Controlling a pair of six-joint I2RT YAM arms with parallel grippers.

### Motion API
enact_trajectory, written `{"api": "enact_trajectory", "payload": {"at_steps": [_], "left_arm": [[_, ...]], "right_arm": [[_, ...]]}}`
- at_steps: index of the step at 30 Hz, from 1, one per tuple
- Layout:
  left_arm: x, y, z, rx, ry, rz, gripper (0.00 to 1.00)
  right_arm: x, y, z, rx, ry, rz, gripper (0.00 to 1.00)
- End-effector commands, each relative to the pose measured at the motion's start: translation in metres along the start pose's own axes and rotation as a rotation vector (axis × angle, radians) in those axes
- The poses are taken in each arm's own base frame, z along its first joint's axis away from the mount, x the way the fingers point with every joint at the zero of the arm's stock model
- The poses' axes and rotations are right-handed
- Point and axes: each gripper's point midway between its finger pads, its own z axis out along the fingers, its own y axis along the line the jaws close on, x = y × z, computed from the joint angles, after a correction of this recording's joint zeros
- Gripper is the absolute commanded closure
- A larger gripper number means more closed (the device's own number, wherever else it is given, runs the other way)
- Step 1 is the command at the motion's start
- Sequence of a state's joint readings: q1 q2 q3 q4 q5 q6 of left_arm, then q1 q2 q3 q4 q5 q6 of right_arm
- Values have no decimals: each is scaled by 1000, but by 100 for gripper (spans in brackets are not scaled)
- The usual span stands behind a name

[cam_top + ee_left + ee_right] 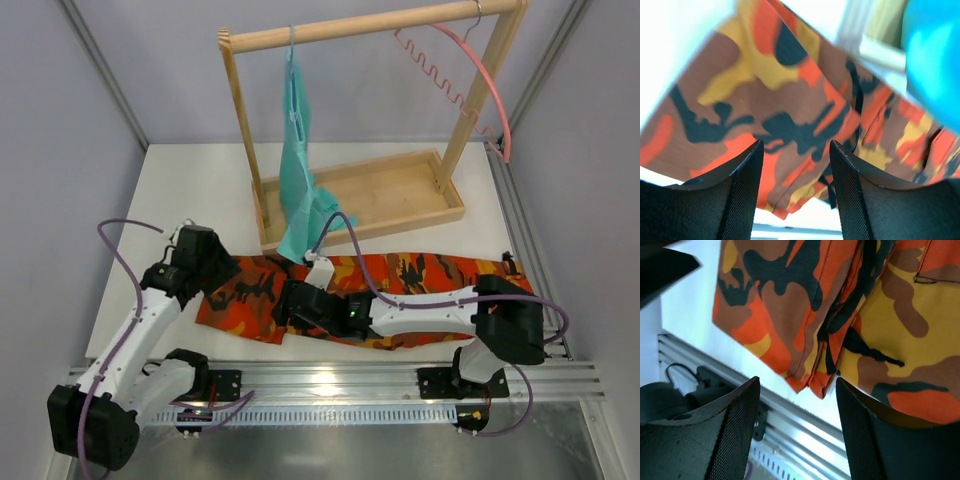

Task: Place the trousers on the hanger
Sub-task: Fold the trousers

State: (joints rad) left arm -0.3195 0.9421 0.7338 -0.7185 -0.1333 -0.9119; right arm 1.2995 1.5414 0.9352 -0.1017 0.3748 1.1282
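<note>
The camouflage trousers [410, 280] lie flat across the near part of the table, left to right. The pink hanger [478, 75] hangs from the wooden rail at the back right, empty. My left gripper [232, 283] hovers over the trousers' left end, open, with the cloth [790, 100] below the gap and nothing between the fingers. My right gripper [292, 304] reaches left over the left part of the trousers, near their front edge [810, 380]. It is open and holds nothing.
A wooden rack [360, 205] with a tray base stands at the back. A teal garment [300, 170] hangs from its rail on the left, and its hem hangs above the trousers' back edge. The metal rail [330, 380] runs along the table's near edge.
</note>
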Motion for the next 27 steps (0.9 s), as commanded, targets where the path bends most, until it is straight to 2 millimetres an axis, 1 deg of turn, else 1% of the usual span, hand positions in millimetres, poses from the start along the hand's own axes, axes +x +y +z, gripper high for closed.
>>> {"api": "enact_trajectory", "payload": {"at_steps": [1,2,3,5,7,9,11,12,17,23,25,27], "left_arm": [[-20,-10,-10,94,-3,-8,43],[-23,-17,-13,121,11,-11,43],[-30,-14,-12,109,5,-24,43],[-33,-12,-9,93,27,-24,43],[-35,-9,-6,91,44,-43,43],[-36,-4,-3,89,48,-61,44],[-37,-1,-2,91,41,-71,43],[-38,-2,-2,104,38,-83,43],[-40,4,0,94,33,-103,43],[-45,4,-5,104,5,-108,44],[-48,8,-6,89,-16,-108,44],[-51,12,-7,72,-33,-121,43]], "right_arm": [[-18,24,19,-17,-103,28,35],[-15,22,22,-3,-104,23,34],[-15,20,25,11,-113,24,34],[-11,12,34,50,-124,21,34],[-9,6,41,78,-129,6,33],[-9,6,44,90,-134,3,33],[-7,-3,49,140,-134,-7,33],[-9,-1,49,148,-141,-4,32],[-5,-8,57,187,-139,0,32],[0,-13,70,228,-139,-14,32],[3,-18,74,255,-141,-16,32],[4,-18,77,266,-136,-6,33]]}}
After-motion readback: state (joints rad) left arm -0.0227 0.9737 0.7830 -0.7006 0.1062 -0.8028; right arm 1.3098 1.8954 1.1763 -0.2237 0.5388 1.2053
